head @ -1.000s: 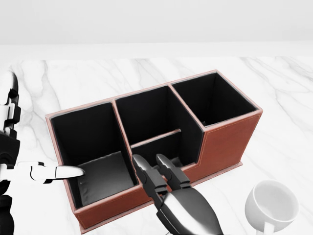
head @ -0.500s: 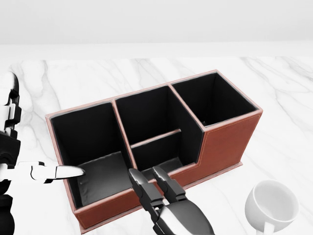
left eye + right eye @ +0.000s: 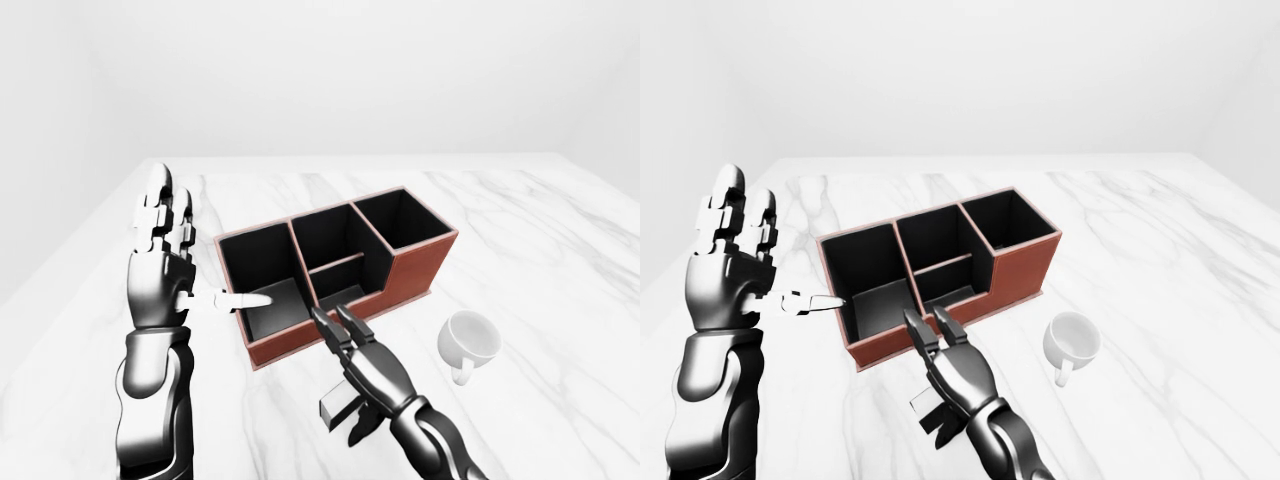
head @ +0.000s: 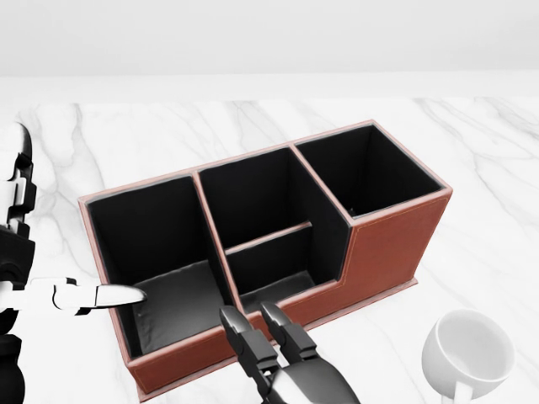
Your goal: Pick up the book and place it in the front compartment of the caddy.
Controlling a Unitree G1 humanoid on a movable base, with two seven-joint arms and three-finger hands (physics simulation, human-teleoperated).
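Observation:
A red-brown caddy [image 4: 392, 244] with a black lining stands on the marble table; it has three tall compartments and one low compartment [image 4: 271, 290] on its near side. The book shows by my right hand, below the caddy's near wall. Flat grey surfaces lie at the bottom of the left compartment [image 4: 177, 299] and of the low one. My right hand [image 3: 335, 328] is open and empty, below the caddy's near wall, fingers pointing at it. My left hand [image 3: 195, 255] is open at the caddy's left end, fingers upright, thumb tip at the left compartment's rim.
A white mug [image 3: 470, 340] stands on the table to the right of my right hand, below the caddy's right end. The marble tabletop [image 3: 520, 230] extends beyond the caddy; its left edge runs close beside my left arm in the left-eye view.
My right hand has drawn back from the low compartment toward the bottom of the head view, fingers still open. The left hand and the caddy have not moved.

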